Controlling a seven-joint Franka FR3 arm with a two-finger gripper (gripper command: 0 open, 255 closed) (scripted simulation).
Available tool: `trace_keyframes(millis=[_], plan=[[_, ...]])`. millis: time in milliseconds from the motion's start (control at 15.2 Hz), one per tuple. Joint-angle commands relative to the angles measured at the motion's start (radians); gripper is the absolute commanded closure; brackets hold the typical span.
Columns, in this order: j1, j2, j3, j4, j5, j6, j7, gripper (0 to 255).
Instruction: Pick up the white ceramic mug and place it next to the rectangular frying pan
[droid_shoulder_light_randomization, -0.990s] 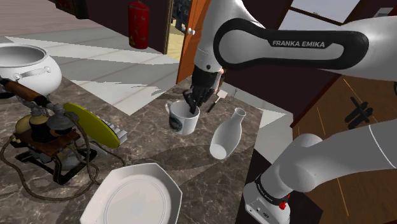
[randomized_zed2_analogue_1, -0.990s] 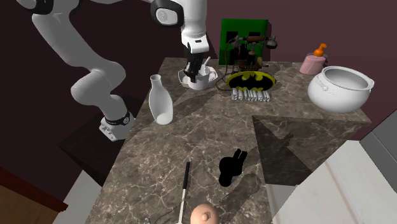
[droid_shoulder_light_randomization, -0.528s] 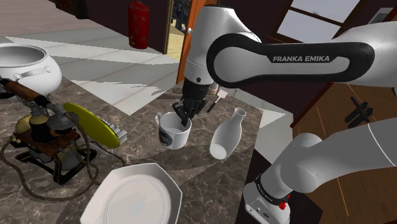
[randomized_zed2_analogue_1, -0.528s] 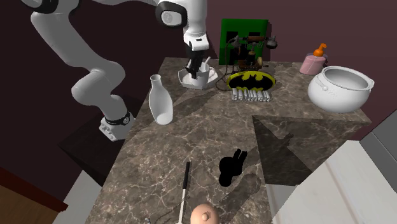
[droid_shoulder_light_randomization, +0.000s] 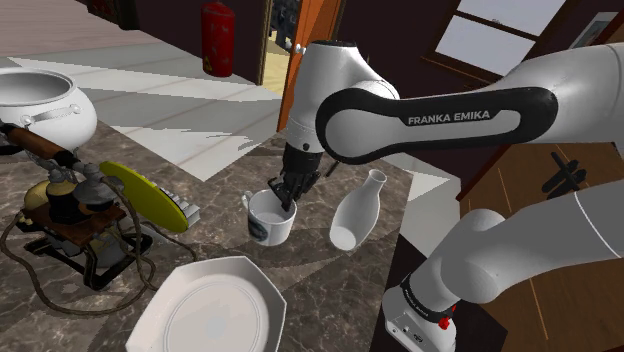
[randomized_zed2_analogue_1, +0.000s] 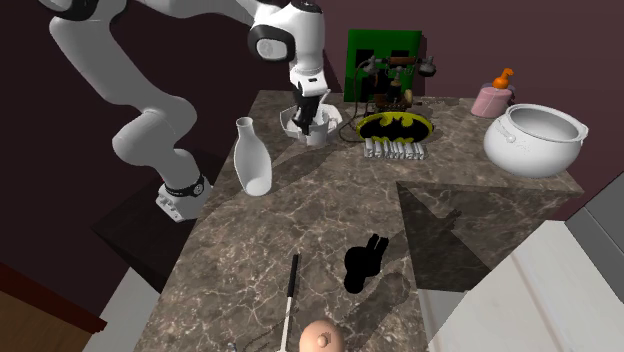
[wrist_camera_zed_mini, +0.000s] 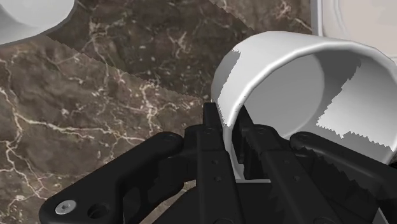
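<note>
The white mug (droid_shoulder_light_randomization: 268, 218) hangs tipped in the black gripper (droid_shoulder_light_randomization: 283, 195) over the dark marble counter (droid_shoulder_light_randomization: 325, 285), its open mouth turned up toward the arm and a dark mark on its side. In the wrist view the two fingers (wrist_camera_zed_mini: 213, 130) are clamped on the mug's (wrist_camera_zed_mini: 286, 89) wall at the rim, one inside the cup and the other outside, so the jaws are grasping the mug. Whether its base touches the marble or sits just above it cannot be told.

In the shoulder view a white bottle (droid_shoulder_light_randomization: 356, 212) with a narrow neck stands just beside the mug on the view's right, and an eight-sided white plate (droid_shoulder_light_randomization: 215, 312) lies nearer the camera. A yellow-green disc (droid_shoulder_light_randomization: 145, 195) lies at the view's left, next to a dark contraption (droid_shoulder_light_randomization: 70, 210) trailing cables, and beyond that stands a large white pot (droid_shoulder_light_randomization: 40, 105).

In the second exterior view the mug (randomized_zed2_analogue_1: 318, 131) is at the far end of the counter with the gripper (randomized_zed2_analogue_1: 304, 118) above it. The bottle (randomized_zed2_analogue_1: 252, 158) stands at the view's left, the yellow disc (randomized_zed2_analogue_1: 397, 125) bears a black bat emblem, and the pot (randomized_zed2_analogue_1: 535, 140) stands well apart at the view's right.
</note>
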Motion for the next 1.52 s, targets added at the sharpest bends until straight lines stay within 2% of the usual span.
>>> trace_keyframes(millis=[0,924,1452], plan=[[0.000,0.010,0.005,-0.019,0.002,0.029,-0.002,255],[-0.004,0.114,0.044,-0.128,0.003,0.241,0.000,255],[-0.004,0.114,0.044,-0.128,0.003,0.241,0.000,255]])
